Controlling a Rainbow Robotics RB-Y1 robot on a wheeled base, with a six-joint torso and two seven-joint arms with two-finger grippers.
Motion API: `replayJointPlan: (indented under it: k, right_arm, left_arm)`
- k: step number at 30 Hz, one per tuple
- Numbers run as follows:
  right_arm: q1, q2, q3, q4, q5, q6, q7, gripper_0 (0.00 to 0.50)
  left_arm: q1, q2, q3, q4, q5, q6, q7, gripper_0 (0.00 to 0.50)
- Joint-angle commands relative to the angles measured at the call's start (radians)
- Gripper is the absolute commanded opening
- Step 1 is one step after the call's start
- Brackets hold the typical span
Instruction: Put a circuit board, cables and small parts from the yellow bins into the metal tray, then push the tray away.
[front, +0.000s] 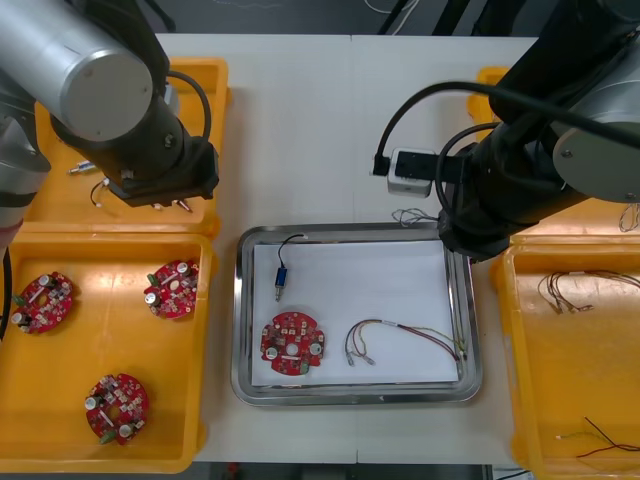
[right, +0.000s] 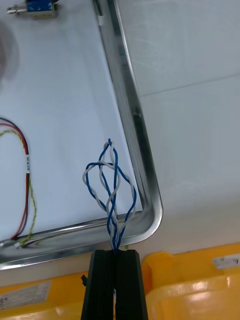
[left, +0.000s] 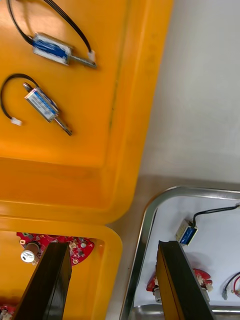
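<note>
Nearest me inside the shiny rectangular metal tray (front: 243, 330), on its white lining, lie a round red circuit board (front: 292, 346) at the tray's near left and a thin red and yellow cable (front: 400, 338) running to its near right corner. A small blue-bodied metal part with a black lead (front: 282, 280) rests toward the tray's far left. Over the tray's far right corner my right gripper (right: 116, 252) has its black fingers pressed onto one end of the twisted blue and white cable (right: 111, 190). The rest of the cable loops out over the lining just inside the rim. I judge that corner is chosen because the lining there is bare, well apart from the other cable. Just outside the tray's far left corner my left gripper (left: 112, 247) passes with fingers spread and empty above the seam of the two yellow plastic bins (left: 75, 165). It looks to be moving clear of the tray. From above, both arms' bulk hides the fingers. A thin wire loop peeks out just past the tray's far rim, and I cannot tell whether it belongs to the held cable. The boards left of the tray are partly cut off in the left wrist view.
</note>
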Motion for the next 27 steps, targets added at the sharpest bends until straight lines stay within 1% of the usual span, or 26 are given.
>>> replayJointPlan:
  k: [1,4,6,9,13,15,18,21,24,27]
  right_arm:
    - [-0.031,0.008,0.030,0.031,0.008,-0.029,0.095,0.000]
    - [-0.031,0.031,0.050,0.067,0.005,-0.044,0.167,0.000]
    - [-0.031,0.043,0.067,0.084,0.016,-0.055,0.198,0.000]
    - [-0.031,0.060,0.105,0.097,0.056,-0.078,0.219,0.000]
    - [-0.031,0.091,0.173,0.108,0.142,-0.101,0.215,0.000]
    - [-0.031,0.103,0.194,0.120,0.157,-0.106,0.215,0.000]
    - [-0.031,0.123,0.223,0.159,0.165,-0.124,0.219,0.000]
    - [-0.030,0.131,0.266,0.185,0.185,-0.164,0.219,0.000]
    - [-0.030,0.134,0.306,0.191,0.211,-0.216,0.215,0.000]
    - [-0.030,0.135,0.325,0.191,0.231,-0.239,0.219,0.000]
  left_arm:
    - [-0.043,0.056,0.076,0.026,0.004,0.008,0.077,0.500]
    - [-0.045,0.064,0.095,0.063,-0.009,0.008,0.077,0.500]
    - [-0.045,0.064,0.107,0.092,-0.019,0.008,0.075,0.500]
    - [-0.046,0.064,0.116,0.129,-0.036,-0.024,0.069,0.500]
    - [-0.052,0.064,0.116,0.190,-0.069,-0.084,0.066,0.500]
    - [-0.055,0.064,0.116,0.220,-0.074,-0.108,0.065,0.500]
    - [-0.061,0.062,0.116,0.276,-0.068,-0.140,0.062,0.500]
    - [-0.069,0.064,0.118,0.332,-0.042,-0.171,0.060,0.500]
    - [-0.092,0.064,0.116,0.388,-0.022,-0.191,0.060,0.500]
    - [-0.107,0.064,0.116,0.433,-0.003,-0.202,0.058,0.500]
